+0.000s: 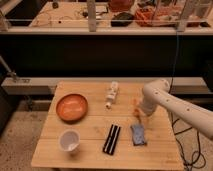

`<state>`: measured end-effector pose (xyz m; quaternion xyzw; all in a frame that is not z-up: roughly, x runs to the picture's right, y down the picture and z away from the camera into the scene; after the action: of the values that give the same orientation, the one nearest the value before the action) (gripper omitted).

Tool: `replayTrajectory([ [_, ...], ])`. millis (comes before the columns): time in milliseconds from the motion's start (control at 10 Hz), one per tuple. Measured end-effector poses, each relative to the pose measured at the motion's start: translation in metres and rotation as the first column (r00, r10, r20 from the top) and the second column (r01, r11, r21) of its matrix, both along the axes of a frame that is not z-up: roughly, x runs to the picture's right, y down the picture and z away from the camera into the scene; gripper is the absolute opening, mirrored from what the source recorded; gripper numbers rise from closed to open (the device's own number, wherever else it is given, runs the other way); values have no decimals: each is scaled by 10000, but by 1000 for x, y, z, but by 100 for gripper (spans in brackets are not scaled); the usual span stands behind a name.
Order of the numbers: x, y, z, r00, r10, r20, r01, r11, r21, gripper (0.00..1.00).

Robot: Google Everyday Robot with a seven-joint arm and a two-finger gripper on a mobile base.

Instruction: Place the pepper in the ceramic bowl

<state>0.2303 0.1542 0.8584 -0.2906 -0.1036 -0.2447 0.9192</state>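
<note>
claw (141, 119) wide open, down at the pepper (135, 108) on the counter (90, 128), gripping nothing. grasp and carry remain: white bowl (69, 140) and orange bowl (71, 107) both empty.

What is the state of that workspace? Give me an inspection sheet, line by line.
Surface: wooden table, no spills seen.
Job's things: pepper lies on the table's right part, beside the claw, in neither bowl; orange bowl on the left and white bowl at front left, both empty.
Clutter: white and tan bottle lying toward the back; black bar at the front; blue-grey cloth at front right.
Grippers: claw open, low over the table between pepper and cloth; no grip seen.
Cables: black cable hangs to the right of the table.
Surroundings: cluttered bench behind; speckled floor.
</note>
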Motion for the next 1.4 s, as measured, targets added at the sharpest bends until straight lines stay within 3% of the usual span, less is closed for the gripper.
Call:
replayTrajectory([
  [100, -1, 1, 0, 10000, 4, 5, -4, 10000, 10, 76],
  [300, -2, 2, 0, 10000, -7, 23, 7, 10000, 45, 64],
  [800, -6, 3, -5, 10000, -94, 30, 94, 9999, 141, 16],
  [900, -13, -5, -8, 9997, -211, 88, 209, 9995, 238, 6],
  [1100, -33, -21, -16, 9988, -464, 182, 456, 9982, 388, 0],
  [1400, -53, -23, -22, 9986, -504, 179, 497, 9980, 390, 1],
])
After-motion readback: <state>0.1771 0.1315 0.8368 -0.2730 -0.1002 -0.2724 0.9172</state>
